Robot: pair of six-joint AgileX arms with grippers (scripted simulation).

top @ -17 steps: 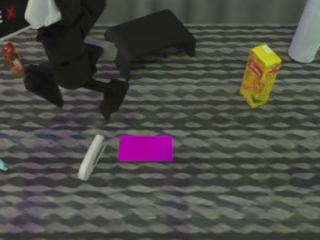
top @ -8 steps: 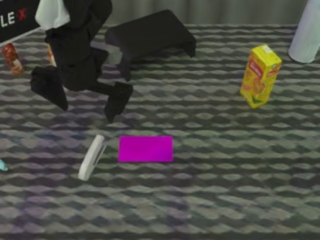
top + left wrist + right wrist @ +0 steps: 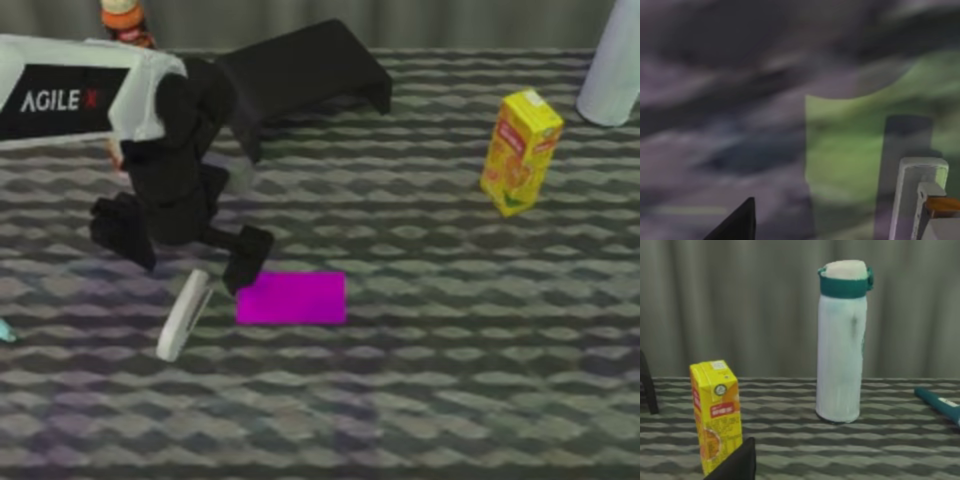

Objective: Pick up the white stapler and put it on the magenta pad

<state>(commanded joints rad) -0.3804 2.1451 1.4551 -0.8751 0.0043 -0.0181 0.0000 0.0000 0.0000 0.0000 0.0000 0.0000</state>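
Note:
The white stapler (image 3: pixel 183 315) lies slanted on the patterned cloth, just left of the flat magenta pad (image 3: pixel 291 298). My left gripper (image 3: pixel 188 262) hangs open above the stapler's far end. One finger is left of the stapler and the other is over the pad's far left corner. It holds nothing. The left wrist view is blurred: one dark fingertip (image 3: pixel 737 225) shows, and a white bar end that looks like the stapler (image 3: pixel 912 200). My right arm is outside the top view; its wrist view shows one dark fingertip (image 3: pixel 739 465) with nothing held.
A black bench-like block (image 3: pixel 300 70) stands behind the left arm. A yellow juice carton (image 3: pixel 520 150) is at the right, with a tall white cylinder (image 3: pixel 612 70) at the far right corner. An orange-capped bottle (image 3: pixel 125 15) is at the far left. A teal item (image 3: pixel 5 330) lies at the left edge.
My left arm has swung nearer and slightly right, bringing its open gripper down from beside the bench to over the stapler's far end. Stapler and pad have not moved.

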